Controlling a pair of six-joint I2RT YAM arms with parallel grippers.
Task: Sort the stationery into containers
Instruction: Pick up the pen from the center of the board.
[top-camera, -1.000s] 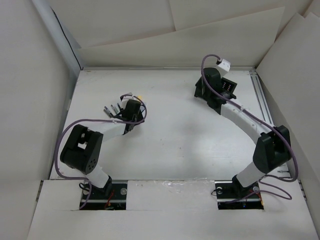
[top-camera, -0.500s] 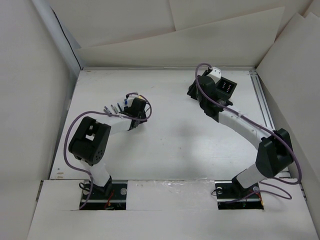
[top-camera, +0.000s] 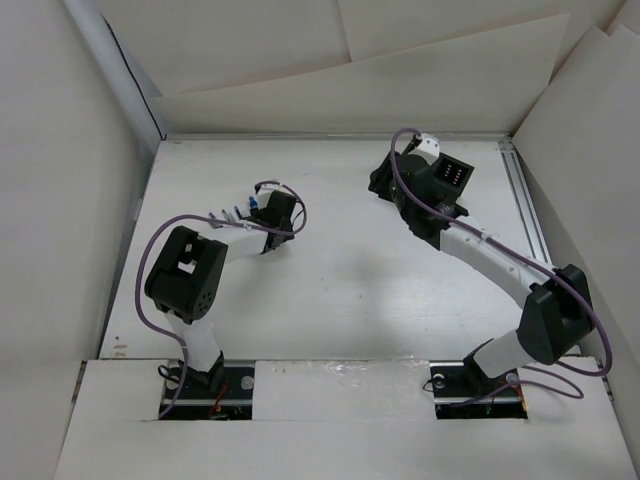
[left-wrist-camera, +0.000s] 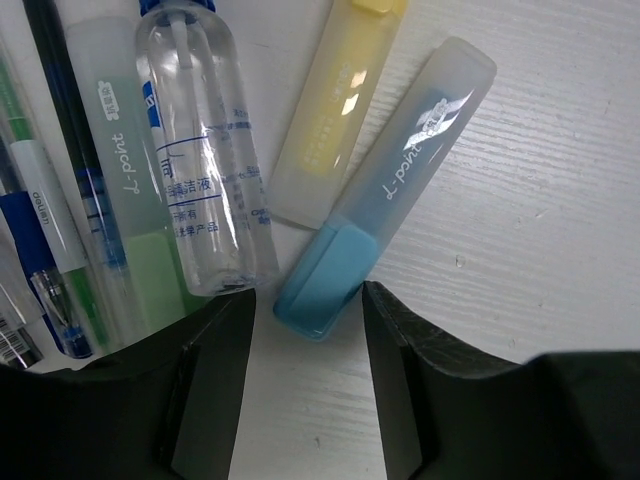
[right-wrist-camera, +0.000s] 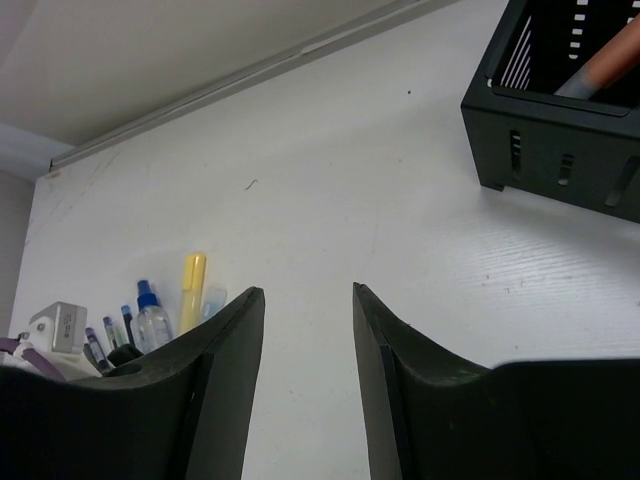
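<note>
Blue-capped highlighter (left-wrist-camera: 395, 190) is seen lying diagonally, cap end between the parted, empty jaws of the left tool (left-wrist-camera: 308, 335); the right tool (right-wrist-camera: 307, 335), also parted and empty, is well apart.

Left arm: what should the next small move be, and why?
Probably close the left gripper on the blue highlighter: its blue cap end lies between the open jaws, which grip nothing yet.

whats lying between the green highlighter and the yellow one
A clear spray bottle with blue print lies between the green highlighter and the yellow highlighter, close against both. The left wrist view shows this.
</note>
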